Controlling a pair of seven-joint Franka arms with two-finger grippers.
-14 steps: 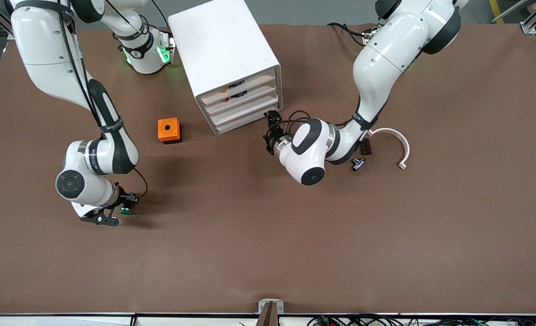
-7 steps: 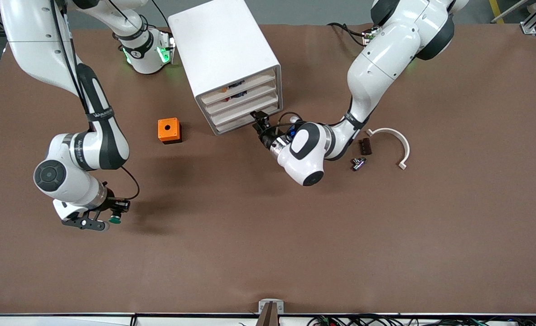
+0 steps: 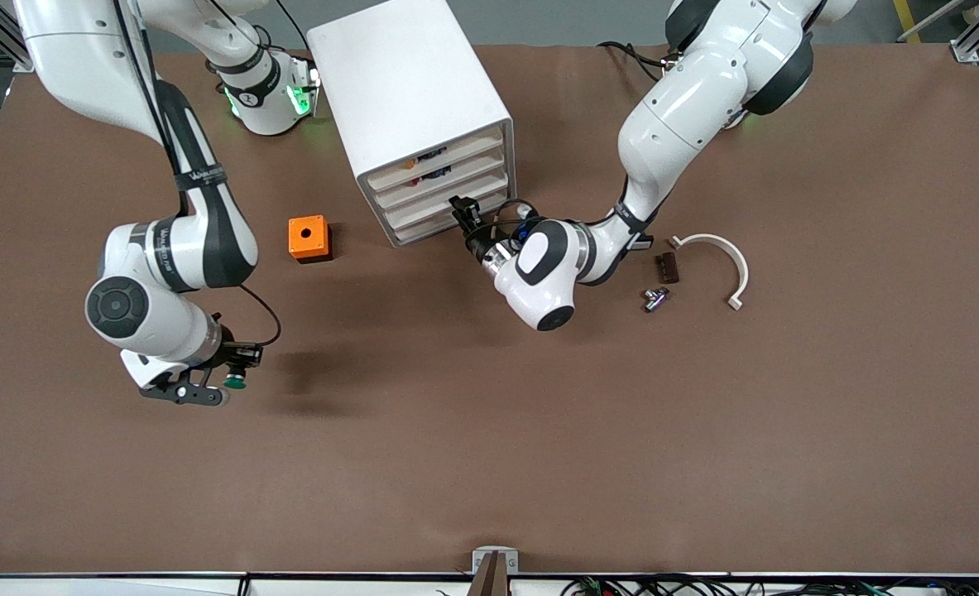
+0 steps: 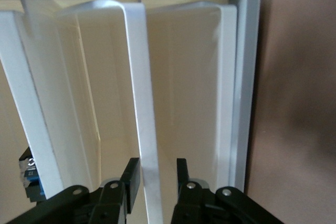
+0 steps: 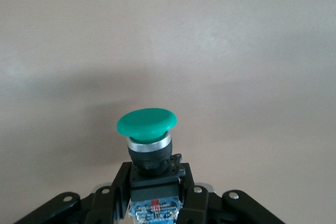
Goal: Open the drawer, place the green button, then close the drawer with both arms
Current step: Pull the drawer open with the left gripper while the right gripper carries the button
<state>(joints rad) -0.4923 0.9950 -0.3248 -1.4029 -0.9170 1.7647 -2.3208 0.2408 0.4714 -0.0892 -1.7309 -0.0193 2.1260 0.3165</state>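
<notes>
Drawer [image 3: 456,213] opening is in hand: the left gripper [image 4: 157,174] has its fingers either side of the front lip, not visibly clamped. Next, pinch and pull straight out. The right gripper [image 5: 156,182] grips the button [image 5: 147,129] above bare table toward the right arm's end.

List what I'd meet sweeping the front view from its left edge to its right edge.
Right gripper holding the button → orange box → cabinet → left gripper at the drawer → brown block → white curved piece.

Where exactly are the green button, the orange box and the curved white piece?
button [image 5: 146,123], right wrist view, on its green cap.
orange box [image 3: 309,238], front view, on its top face.
curved white piece [image 3: 729,252], front view, on the arc's bend.
</notes>
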